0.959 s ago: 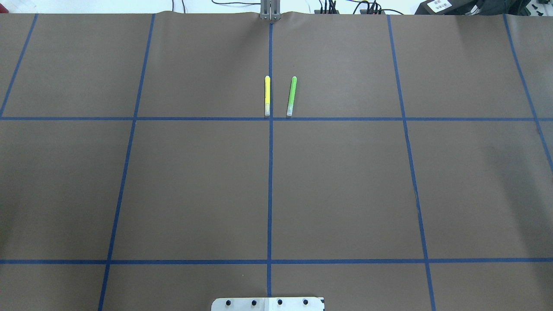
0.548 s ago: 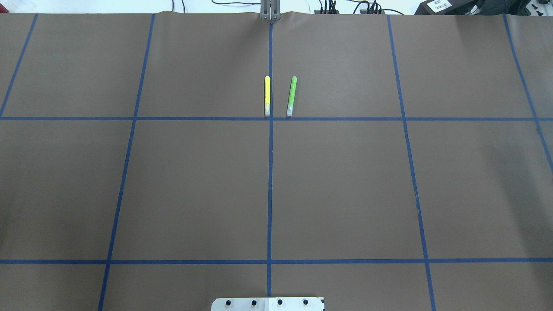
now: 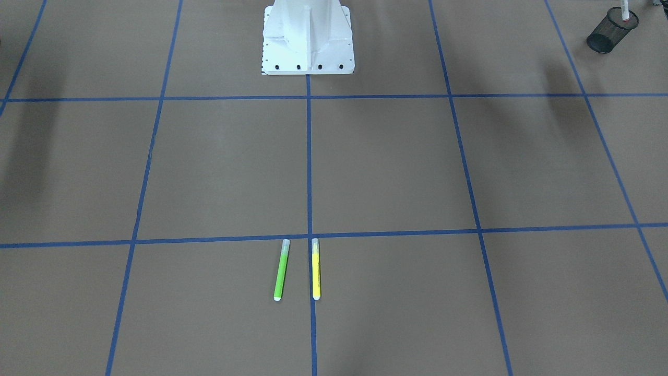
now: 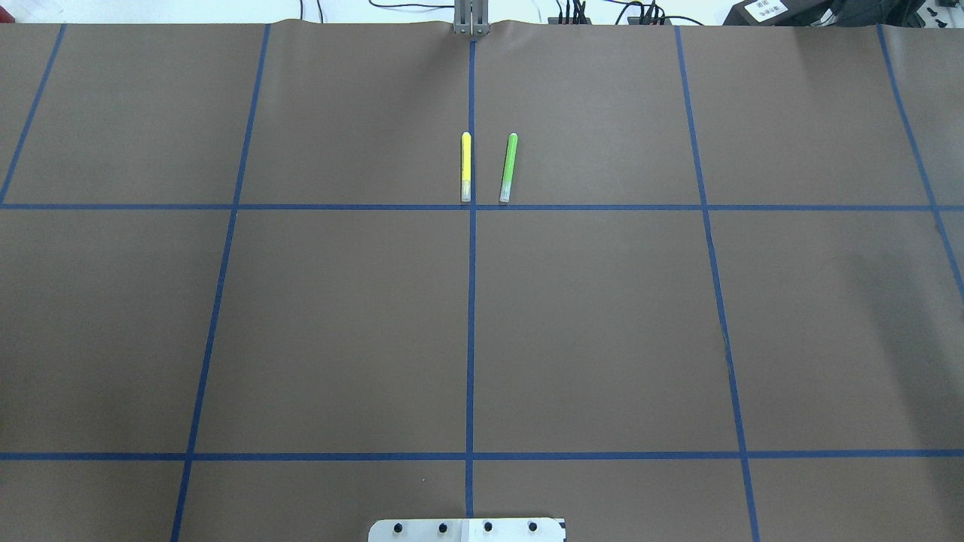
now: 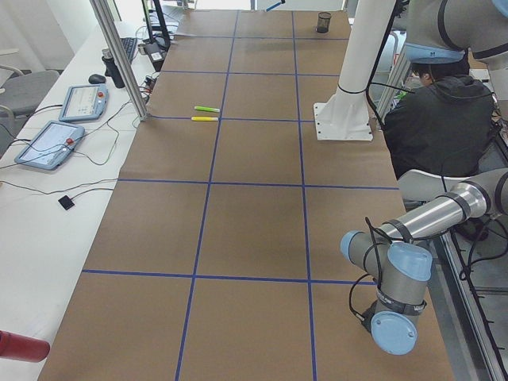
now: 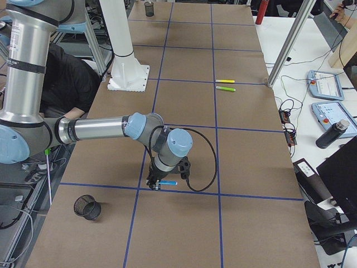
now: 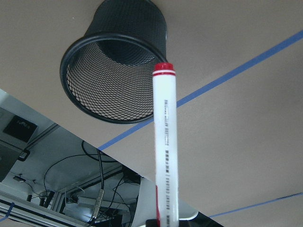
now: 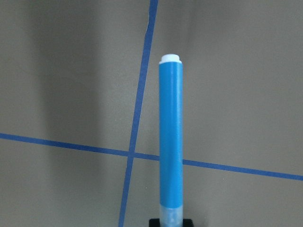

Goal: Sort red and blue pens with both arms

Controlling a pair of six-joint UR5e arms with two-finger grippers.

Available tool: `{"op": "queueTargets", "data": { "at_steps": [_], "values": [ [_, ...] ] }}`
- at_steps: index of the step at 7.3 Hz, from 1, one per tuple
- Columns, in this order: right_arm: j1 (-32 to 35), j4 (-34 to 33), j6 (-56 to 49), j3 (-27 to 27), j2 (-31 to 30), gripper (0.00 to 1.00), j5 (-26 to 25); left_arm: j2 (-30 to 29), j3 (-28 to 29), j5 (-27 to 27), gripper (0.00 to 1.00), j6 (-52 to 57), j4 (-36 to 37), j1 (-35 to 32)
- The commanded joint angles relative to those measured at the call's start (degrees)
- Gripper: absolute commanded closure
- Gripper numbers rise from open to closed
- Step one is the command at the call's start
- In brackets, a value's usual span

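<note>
The left gripper (image 7: 163,222) clamps the red pen (image 7: 165,142), whose far red end points toward the rim of a black mesh cup (image 7: 137,28) well out to the robot's left of the white pedestal (image 3: 308,36). The right gripper (image 8: 171,222) grips the blue pen (image 8: 171,137) over a tape crossing, well out on the pedestal's opposite side.

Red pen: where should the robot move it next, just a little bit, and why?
Probably nudge the red pen sideways until its end hangs over the opening of the black mesh cup, and only then let go. In the left wrist view, the pen's red end sits right at the cup's rim, not clearly over the opening, so dropping it now might miss.
</note>
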Motion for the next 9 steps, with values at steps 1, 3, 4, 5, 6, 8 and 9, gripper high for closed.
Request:
{"op": "queueTargets", "data": {
  "at_steps": [1, 3, 4, 5, 6, 8, 9],
  "values": [
    [0.0, 0.0, -0.02, -0.01, -0.01, 1.0, 0.0, 0.12, -0.06, 5.21, 1.0, -0.17, -0.08, -5.7],
    [0.0, 0.0, -0.02, 0.08, -0.01, 1.0, 0.09, 0.02, 0.46, 5.59, 1.0, -0.26, -0.08, -6.17],
    [0.0, 0.0, -0.02, 0.08, -0.01, 1.0, 0.09, 0.11, 0.64, 5.59, 1.0, -0.52, 0.01, -6.17],
    [0.0, 0.0, -0.02, 0.08, -0.01, 1.0, 0.09, -0.06, 1.34, 5.5, 1.0, -0.53, 0.01, -6.17],
    [0.0, 0.0, -0.02, 0.08, -0.01, 1.0, 0.09, -0.15, 1.52, 5.33, 1.0, -0.7, 0.01, -6.26],
    [0.0, 0.09, 0.07, 0.08, 0.34, 1.0, 0.09, -0.68, 2.57, 5.07, 1.0, -0.7, -0.34, -6.17],
    [0.0, 0.0, 0.07, 0.08, 0.34, 1.0, 0.09, -1.64, 3.79, 5.06, 1.0, -0.7, -0.51, -6.17]
  ]
}}
